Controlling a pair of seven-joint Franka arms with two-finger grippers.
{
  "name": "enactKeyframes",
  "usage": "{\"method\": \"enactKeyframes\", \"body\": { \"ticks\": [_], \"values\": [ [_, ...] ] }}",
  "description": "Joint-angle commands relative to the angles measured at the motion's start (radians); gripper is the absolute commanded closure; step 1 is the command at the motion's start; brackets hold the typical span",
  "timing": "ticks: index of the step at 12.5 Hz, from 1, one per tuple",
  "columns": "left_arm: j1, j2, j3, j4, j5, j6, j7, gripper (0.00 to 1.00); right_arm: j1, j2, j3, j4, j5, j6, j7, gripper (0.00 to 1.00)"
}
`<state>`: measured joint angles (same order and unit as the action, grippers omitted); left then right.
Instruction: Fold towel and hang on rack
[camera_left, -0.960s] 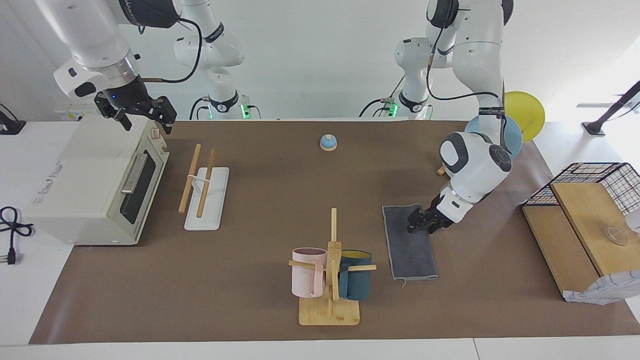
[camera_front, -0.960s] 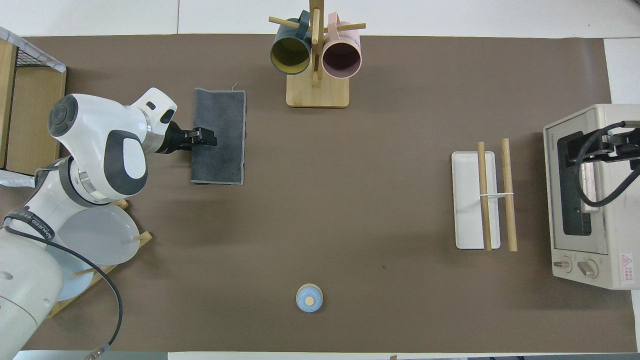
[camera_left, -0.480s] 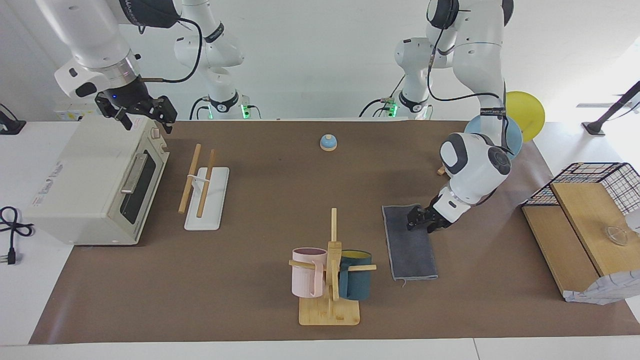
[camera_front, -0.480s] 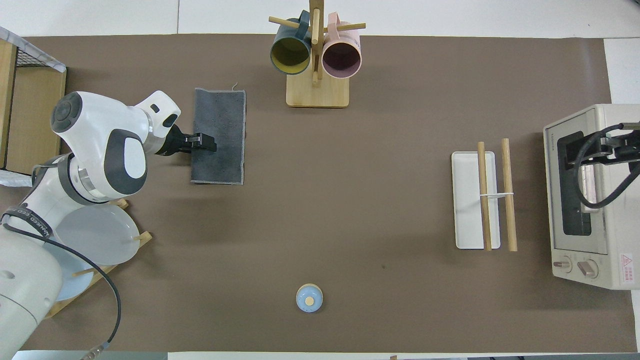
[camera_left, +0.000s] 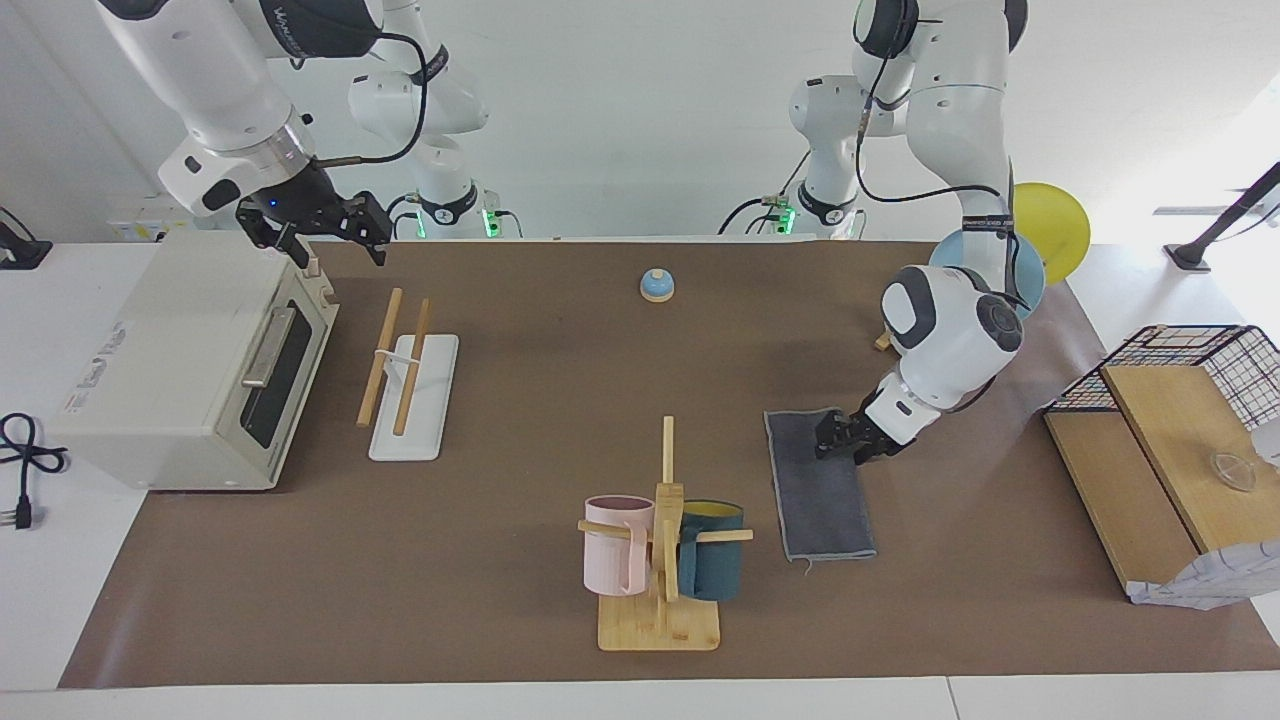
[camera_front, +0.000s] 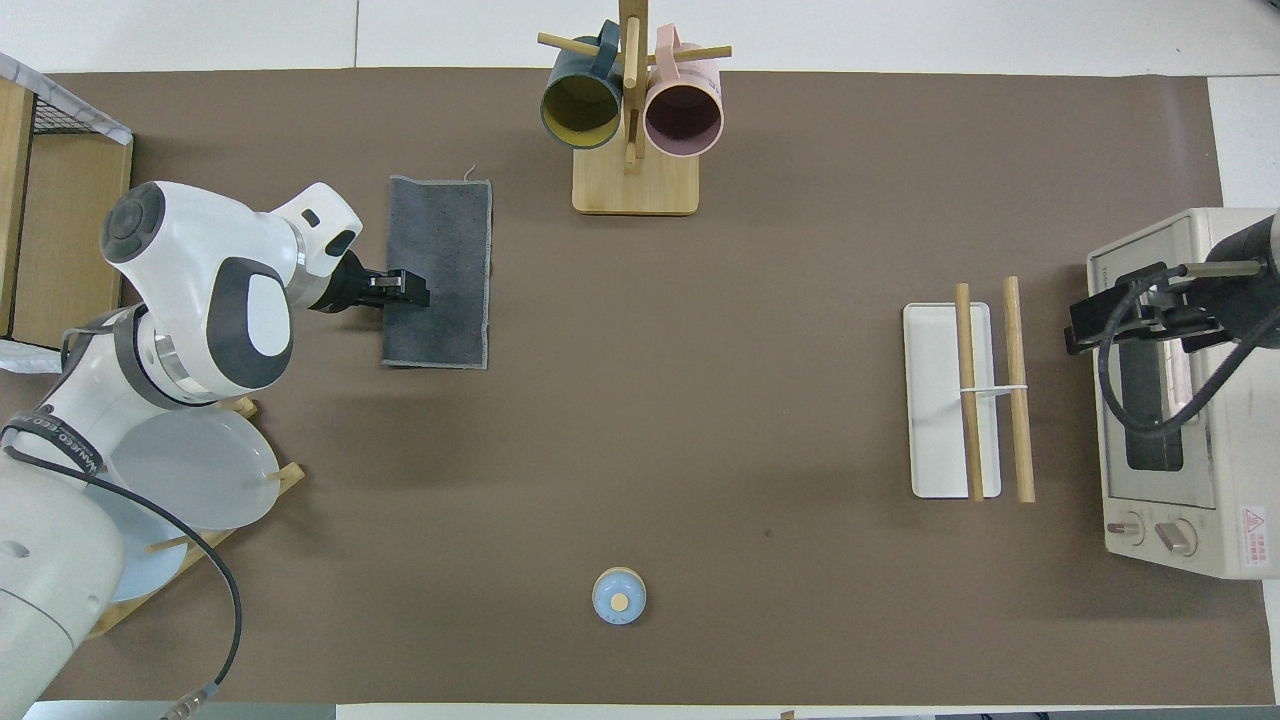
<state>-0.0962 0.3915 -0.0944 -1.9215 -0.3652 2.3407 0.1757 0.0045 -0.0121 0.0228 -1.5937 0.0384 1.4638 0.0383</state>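
Note:
The towel lies flat on the brown mat as a narrow folded strip, dark grey face up, beside the mug tree. My left gripper is low at the towel's long edge, the one toward the left arm's end of the table, near the corner closest to the robots. The rack, two wooden rods over a white base, stands bare beside the toaster oven. My right gripper hangs open in the air with nothing in it, over the oven's edge beside the rack.
A toaster oven fills the right arm's end of the table. A mug tree with pink and teal mugs stands near the towel. A blue bell sits near the robots. A plate stand and a wire basket are at the left arm's end.
My right gripper has swung from above the oven's top toward the rack. My left gripper has edged slightly along the towel's edge; the towel has not moved.

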Motion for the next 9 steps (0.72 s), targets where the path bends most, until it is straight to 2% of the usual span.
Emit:
{"method": "enactKeyframes", "body": {
  "ticks": [1, 2, 3, 4, 9],
  "values": [
    [-0.002, 0.003, 0.001, -0.008, 0.011, -0.026, 0.007, 0.69, -0.011, -0.042, 0.002, -0.057, 0.026, 0.03, -0.006, 0.0],
    [-0.004, 0.001, 0.001, -0.013, 0.011, -0.026, 0.005, 0.78, -0.009, -0.042, 0.002, -0.055, 0.026, 0.029, -0.006, 0.0],
    [-0.004, 0.001, 0.001, -0.013, 0.011, -0.027, 0.001, 0.94, -0.008, -0.043, 0.002, -0.063, 0.028, 0.035, -0.005, 0.0],
    [-0.004, 0.001, 0.001, -0.013, 0.011, -0.029, -0.002, 0.99, -0.005, -0.051, 0.003, -0.081, 0.028, 0.042, 0.001, 0.0],
    [0.007, -0.002, 0.002, 0.01, 0.009, -0.049, -0.08, 1.0, -0.004, -0.069, 0.002, -0.115, 0.07, 0.043, 0.003, 0.0]
  ]
}}
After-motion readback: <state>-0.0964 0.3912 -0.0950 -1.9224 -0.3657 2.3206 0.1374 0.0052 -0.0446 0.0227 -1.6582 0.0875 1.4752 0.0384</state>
